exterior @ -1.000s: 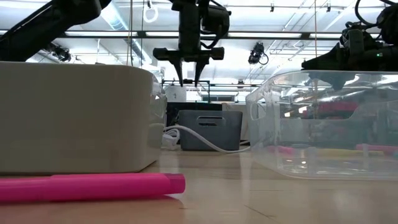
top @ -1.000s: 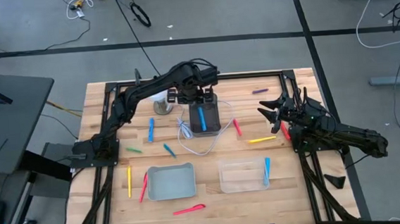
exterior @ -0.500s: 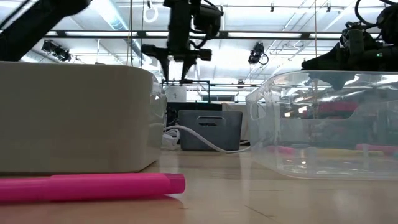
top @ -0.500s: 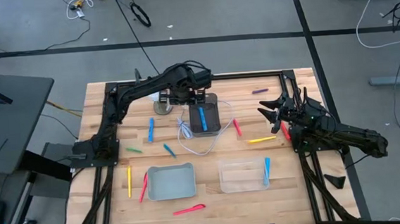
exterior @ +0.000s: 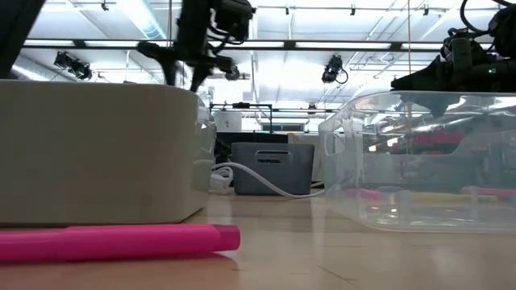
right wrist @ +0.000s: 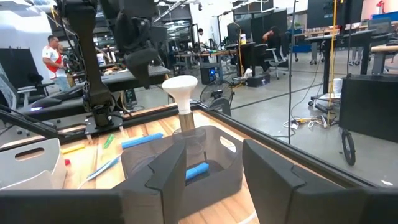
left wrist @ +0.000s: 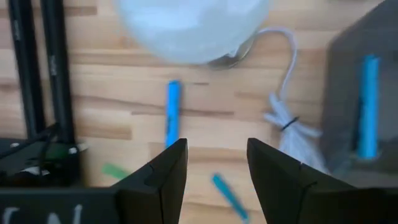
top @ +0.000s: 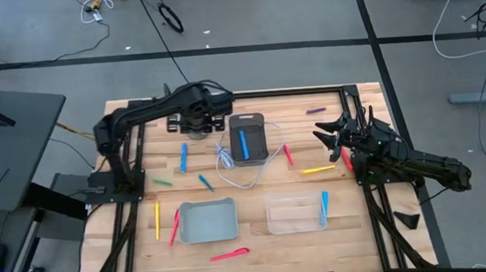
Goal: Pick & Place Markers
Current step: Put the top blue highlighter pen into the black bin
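Wooden table [top: 259, 242]: markers [top: 184, 157], 3 bins [top: 207, 221]

Apart from a "1" on a white sign at the back, no words, numbers, labels or signs are showing clearly enough to read on anything in these pictures, not on the table, the boxes or the room behind.

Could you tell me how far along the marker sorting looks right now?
Done: one blue marker lies in the dark bin, another blue one in the clear tray. In hand: nothing; left gripper and right gripper are open, empty. Left: the grey tray is empty, markers scattered on the table.
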`<move>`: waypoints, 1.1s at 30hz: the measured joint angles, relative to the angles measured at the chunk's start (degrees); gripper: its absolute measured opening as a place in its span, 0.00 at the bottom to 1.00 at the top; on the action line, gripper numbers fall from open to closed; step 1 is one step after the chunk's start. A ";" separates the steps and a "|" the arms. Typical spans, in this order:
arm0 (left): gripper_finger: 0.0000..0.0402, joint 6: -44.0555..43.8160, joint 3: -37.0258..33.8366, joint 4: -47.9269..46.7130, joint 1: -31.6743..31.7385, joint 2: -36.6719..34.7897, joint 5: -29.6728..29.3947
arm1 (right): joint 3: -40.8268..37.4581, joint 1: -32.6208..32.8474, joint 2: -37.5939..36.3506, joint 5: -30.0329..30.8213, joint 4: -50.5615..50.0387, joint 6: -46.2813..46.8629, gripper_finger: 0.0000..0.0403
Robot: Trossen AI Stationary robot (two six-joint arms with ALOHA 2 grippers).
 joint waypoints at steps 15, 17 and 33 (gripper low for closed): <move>0.43 2.73 -15.53 8.92 0.14 -14.62 0.59 | 0.01 0.00 0.00 0.02 -0.02 0.00 0.40; 0.43 2.36 -18.93 11.72 0.32 -16.57 0.88 | -0.01 0.02 0.00 0.00 -0.02 0.00 0.40; 0.43 2.44 -35.74 21.48 2.97 -21.48 5.49 | 0.00 0.01 -0.01 0.02 -0.02 0.00 0.40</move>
